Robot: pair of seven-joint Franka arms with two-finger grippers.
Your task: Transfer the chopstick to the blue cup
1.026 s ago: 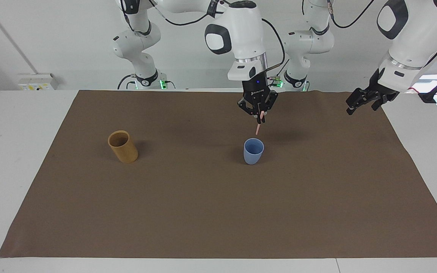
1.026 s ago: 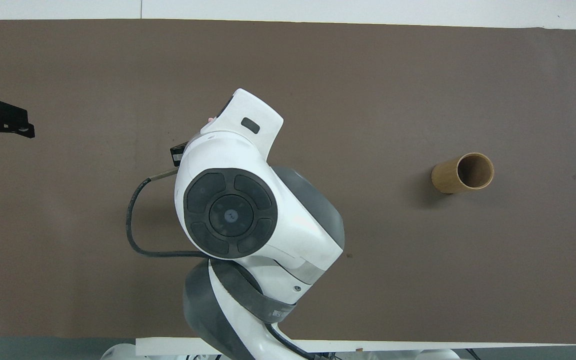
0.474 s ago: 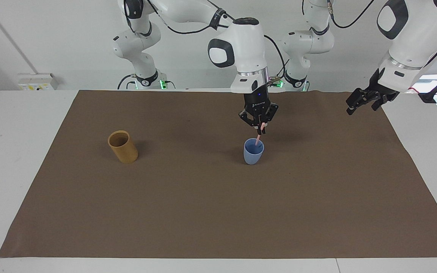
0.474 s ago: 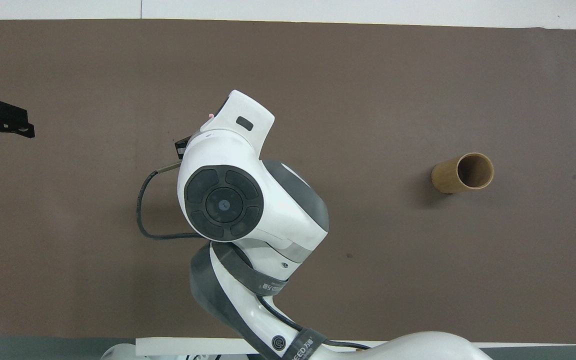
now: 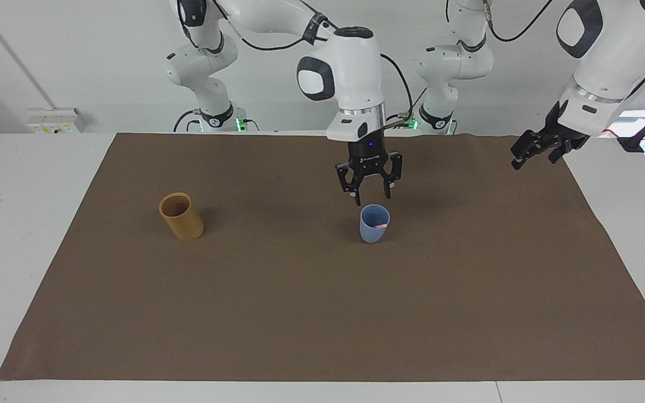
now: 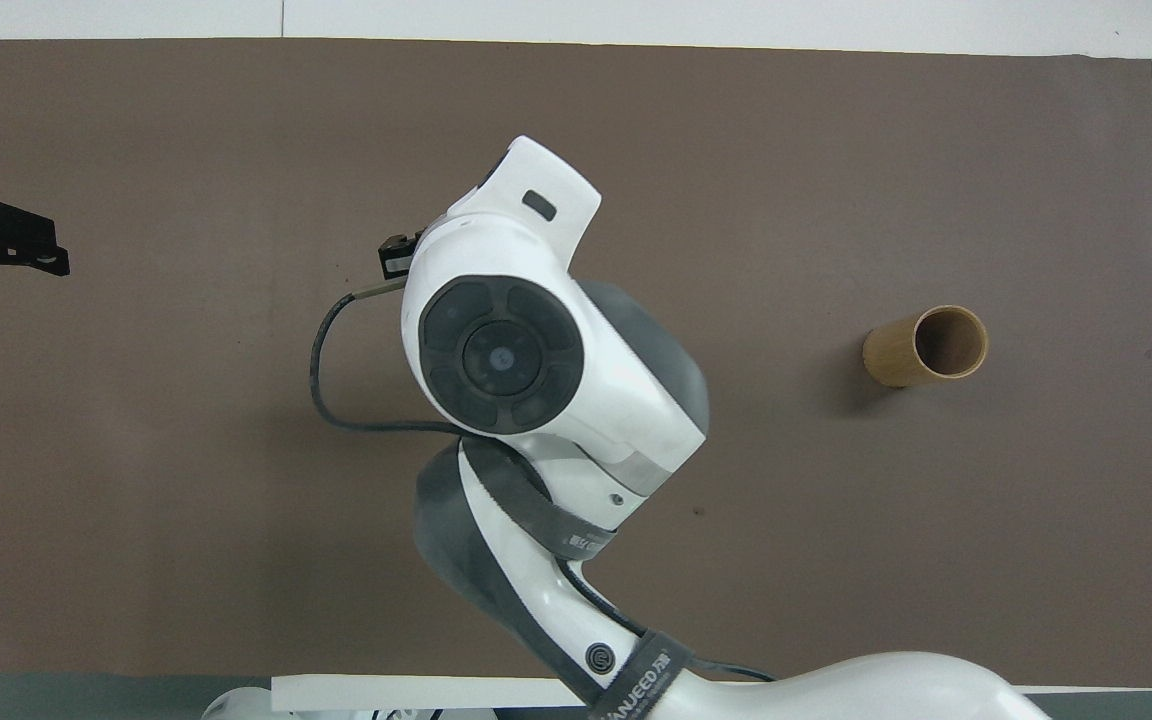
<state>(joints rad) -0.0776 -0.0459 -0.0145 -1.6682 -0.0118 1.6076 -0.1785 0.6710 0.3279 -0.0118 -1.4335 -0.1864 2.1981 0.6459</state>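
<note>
The blue cup [image 5: 373, 224] stands upright on the brown mat, near the middle of the table. The chopstick [image 5: 379, 226] lies inside it, a pale pink bit showing just under the rim and leaning against the wall. My right gripper [image 5: 372, 195] hangs just above the cup, open, with nothing between its fingers. In the overhead view the right arm [image 6: 506, 340] hides the cup and the chopstick. My left gripper [image 5: 533, 160] waits open and empty in the air over the mat's edge at the left arm's end.
A taller tan-orange cup [image 5: 181, 216] [image 6: 926, 346] stands upright toward the right arm's end of the table, well apart from the blue cup. The brown mat [image 5: 322, 313] covers most of the white table.
The right gripper lowered the chopstick into the blue cup, opened and let it go. The chopstick dropped inside. The gripper has turned and moved a little. The left arm has not moved.
</note>
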